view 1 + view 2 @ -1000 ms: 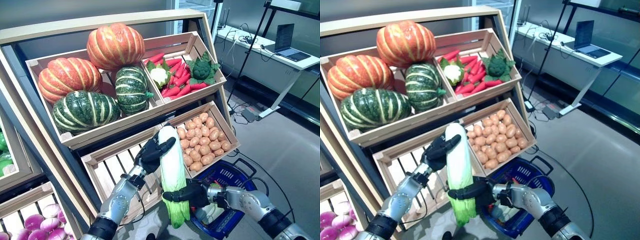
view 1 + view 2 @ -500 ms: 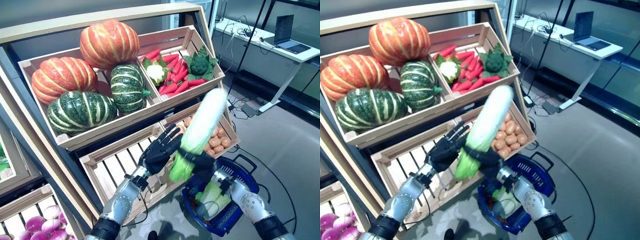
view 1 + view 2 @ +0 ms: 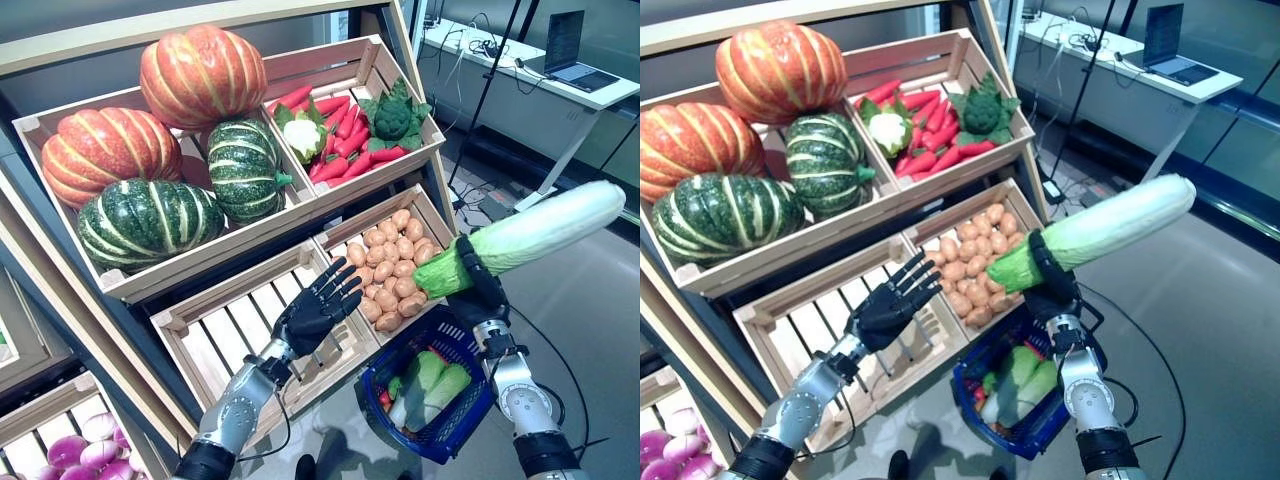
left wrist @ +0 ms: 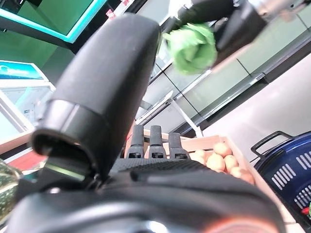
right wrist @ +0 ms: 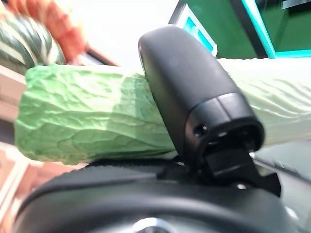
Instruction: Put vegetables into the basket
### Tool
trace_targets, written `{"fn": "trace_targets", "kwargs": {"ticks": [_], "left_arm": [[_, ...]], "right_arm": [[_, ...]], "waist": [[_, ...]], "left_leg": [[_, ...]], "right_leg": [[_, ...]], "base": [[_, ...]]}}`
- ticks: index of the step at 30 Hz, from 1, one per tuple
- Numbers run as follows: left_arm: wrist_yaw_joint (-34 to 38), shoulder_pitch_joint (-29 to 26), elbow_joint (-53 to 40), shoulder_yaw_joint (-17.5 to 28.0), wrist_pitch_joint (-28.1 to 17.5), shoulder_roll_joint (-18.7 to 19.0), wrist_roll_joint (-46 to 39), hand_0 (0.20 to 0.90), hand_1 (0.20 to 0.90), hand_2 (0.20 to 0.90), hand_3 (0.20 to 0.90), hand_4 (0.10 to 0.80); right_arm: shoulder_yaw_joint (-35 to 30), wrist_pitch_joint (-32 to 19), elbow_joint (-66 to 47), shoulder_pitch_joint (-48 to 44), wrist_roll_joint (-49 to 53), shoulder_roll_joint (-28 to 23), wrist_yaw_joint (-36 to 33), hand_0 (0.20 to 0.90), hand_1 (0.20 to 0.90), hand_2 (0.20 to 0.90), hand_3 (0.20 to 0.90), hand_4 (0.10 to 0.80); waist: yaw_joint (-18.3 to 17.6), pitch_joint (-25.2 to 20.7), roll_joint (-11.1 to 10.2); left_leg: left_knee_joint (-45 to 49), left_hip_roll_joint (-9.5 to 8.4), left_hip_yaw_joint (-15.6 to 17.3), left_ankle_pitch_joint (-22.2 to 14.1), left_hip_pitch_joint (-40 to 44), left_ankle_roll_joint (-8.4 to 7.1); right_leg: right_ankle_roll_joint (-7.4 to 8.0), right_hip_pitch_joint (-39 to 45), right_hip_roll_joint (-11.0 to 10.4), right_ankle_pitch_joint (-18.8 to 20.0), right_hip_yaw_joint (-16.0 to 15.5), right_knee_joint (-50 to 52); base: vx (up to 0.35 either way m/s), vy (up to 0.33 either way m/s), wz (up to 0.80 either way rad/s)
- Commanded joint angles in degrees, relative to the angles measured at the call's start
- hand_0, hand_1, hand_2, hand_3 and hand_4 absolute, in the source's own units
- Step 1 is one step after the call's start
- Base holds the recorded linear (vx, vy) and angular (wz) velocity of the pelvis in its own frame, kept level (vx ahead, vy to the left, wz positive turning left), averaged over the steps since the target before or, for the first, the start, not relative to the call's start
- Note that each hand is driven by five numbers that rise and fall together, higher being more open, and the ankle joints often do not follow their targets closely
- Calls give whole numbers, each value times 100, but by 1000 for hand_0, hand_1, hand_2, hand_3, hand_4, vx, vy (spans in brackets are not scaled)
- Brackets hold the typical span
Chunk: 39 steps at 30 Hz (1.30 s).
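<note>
My right hand (image 3: 482, 290) is shut on a long napa cabbage (image 3: 530, 237), green at the leafy end and white at the other, held nearly level in the air above the blue basket (image 3: 432, 440). The right wrist view shows the thumb (image 5: 194, 92) curled over the cabbage (image 5: 92, 121). The basket stands on the floor below the potato crate and holds green and white vegetables (image 3: 428, 385). My left hand (image 3: 315, 312) is open, fingers spread, over the empty slatted crate (image 3: 240, 340), holding nothing.
A tilted wooden shelf holds crates: pumpkins and squashes (image 3: 150, 150), red chili peppers with cauliflower and broccoli (image 3: 345, 125), potatoes (image 3: 395, 275). Purple onions (image 3: 80, 445) lie at lower left. A desk with a laptop (image 3: 565, 40) and floor cables stands behind on the right.
My right hand has swung the cabbage from upright beside my left hand out to the right, level above the basket. My left hand has stayed spread open.
</note>
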Motion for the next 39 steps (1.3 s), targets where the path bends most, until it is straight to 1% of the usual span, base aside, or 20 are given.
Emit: {"fn": "trace_targets", "kwargs": {"ticks": [1,3,5,7,11,14,16,18,19,23,24,25,26,29,31,33,35,36,37,39], "left_arm": [[-186,-567,-223,240,-337,91,-253,900,900,900,900,800],[-162,-542,-303,235,-349,132,-301,900,900,900,900,800],[-104,-530,-364,230,-392,154,-330,900,900,900,900,800],[-38,-534,-456,218,-416,162,-345,900,900,900,900,800],[144,-576,-654,200,-425,132,-360,900,900,900,900,800],[177,-667,-790,195,-495,153,-370,900,900,900,900,800],[201,-822,-946,198,-602,186,-455,900,900,900,900,800],[228,-930,-994,206,-682,213,-491,900,900,900,900,800],[243,-1024,-1052,189,-774,192,-461,900,900,900,900,800],[214,-1321,-1152,150,-1010,263,-557,900,900,900,900,800],[192,-1541,-1122,102,-1142,270,-578,900,900,900,900,800],[196,-1620,-1128,79,-1190,274,-602,900,900,900,900,800],[229,-1810,-1169,25,-1268,259,-649,900,900,900,900,800],[128,-2196,-1258,-67,-1450,258,-663,900,900,900,900,800],[69,-2303,-1383,-90,-1534,312,-640,900,900,900,900,800],[26,-2369,-1455,-83,-1611,342,-692,900,900,900,900,800],[11,-2408,-1522,-43,-1693,353,-693,900,900,900,900,800],[-5,-2417,-1539,-32,-1707,348,-714,900,900,900,900,800],[-132,-2432,-1509,34,-1686,308,-826,900,900,900,900,800],[-199,-2479,-1521,81,-1672,238,-855,900,900,900,900,800]], "right_arm": [[-710,-822,-175,-454,136,-12,-336,300,300,300,300,400],[-799,-1038,62,-408,-41,-76,-769,300,300,300,300,400],[-878,-1348,399,-365,-609,-230,-1369,300,300,300,300,400],[-955,-1399,663,-355,-871,-288,-1779,300,300,300,300,400],[-1002,-1438,1183,-433,-1253,-393,-2230,300,300,300,300,400],[-941,-1443,1466,-561,-1363,-448,-2611,300,300,300,300,400],[-852,-1445,1680,-796,-1421,-476,-2902,300,300,300,300,400],[-782,-1381,1882,-944,-1540,-514,-2986,300,300,300,300,400],[-707,-1367,2078,-1129,-1530,-563,-2998,300,300,300,300,400],[-563,-1220,2472,-1595,-1128,-658,-2737,300,300,300,300,400],[-507,-1141,2652,-1859,-1164,-700,-2711,300,300,300,300,400],[-468,-1123,2705,-1957,-1193,-719,-2718,300,300,300,300,400],[-360,-977,2880,-2224,-1183,-778,-2543,300,300,300,300,400],[-12,-842,3085,-2770,-1240,-944,-2288,300,300,300,300,400],[135,-737,3030,-2979,-1078,-1091,-2125,300,300,300,300,400],[213,-656,3016,-3130,-1167,-1163,-2097,300,300,300,300,400],[247,-579,3046,-3289,-1267,-1228,-2090,300,300,300,300,400],[260,-588,3052,-3325,-1257,-1231,-2099,300,300,300,300,400],[268,-556,3121,-3475,-1236,-1249,-2055,300,300,300,300,400],[288,-469,3230,-3701,-1521,-1282,-2160,300,300,300,300,400]], "waist": [[0,-209,-78],[6,-204,-74],[11,-190,-70],[24,-171,-61],[80,-87,-37],[139,48,-7],[170,281,40],[189,439,77],[223,588,109],[287,986,209],[298,1174,245],[302,1249,258],[312,1436,295],[348,1932,349],[364,2172,363],[396,2254,374],[424,2308,372],[429,2308,374],[442,2308,414],[441,2308,455]], "left_leg": [[15,193,79,-579,222,-128],[15,197,79,-572,213,-130],[15,200,72,-567,210,-130],[15,203,63,-551,194,-133],[15,213,11,-516,134,-130],[15,194,-72,-476,52,-130],[15,193,-122,-414,-63,-118],[37,203,-153,-413,-115,-120],[69,174,-218,-388,-214,-118],[126,109,-341,-328,-511,-96],[206,77,-366,-318,-686,-91],[258,64,-370,-318,-764,-89],[459,29,-382,-321,-1013,-89],[1303,-134,-386,-345,-1895,-122],[2116,-242,-424,-493,-2591,-131],[2696,-293,-419,-664,-3086,-82],[3473,-352,-363,-997,-3660,-32],[3670,-362,-338,-1083,-3798,-16],[4193,-379,-313,-1298,-4146,20],[4685,-377,-266,-1467,-4521,25]], "right_leg": [[-55,-133,-232,265,5,99],[-55,-142,-225,278,8,90],[-60,-145,-214,289,9,80],[-66,-159,-203,298,17,84],[-102,-215,-182,277,-7,160],[-146,-291,-152,236,-43,253],[-208,-505,-110,154,-10,481],[-237,-623,-78,67,15,637],[-273,-708,-61,71,22,673],[-344,-953,6,52,44,776],[-370,-1099,31,46,51,854],[-382,-1166,40,45,57,897],[-415,-1383,59,28,64,1085],[-490,-2162,54,-41,40,1841],[-517,-2786,-21,-185,44,2566],[-532,-3319,-158,-363,71,3235],[-568,-3928,-287,-684,167,4103],[-586,-4077,-304,-763,190,4310],[-622,-4461,-328,-928,240,4825],[-670,-4827,-325,-1061,277,5258]], "base": [[0,0,0],[0,0,0],[0,0,0],[-1,-35,-2],[-15,-47,-2],[-64,-57,-2],[-182,-46,4],[-155,-52,5],[-185,-55,4],[-207,-54,2],[-191,-55,6],[-258,-73,11],[-253,-65,13],[-295,-65,14],[-242,-33,13],[-156,14,16],[-92,27,22],[-54,45,22],[-38,49,14],[-39,53,4]]}}
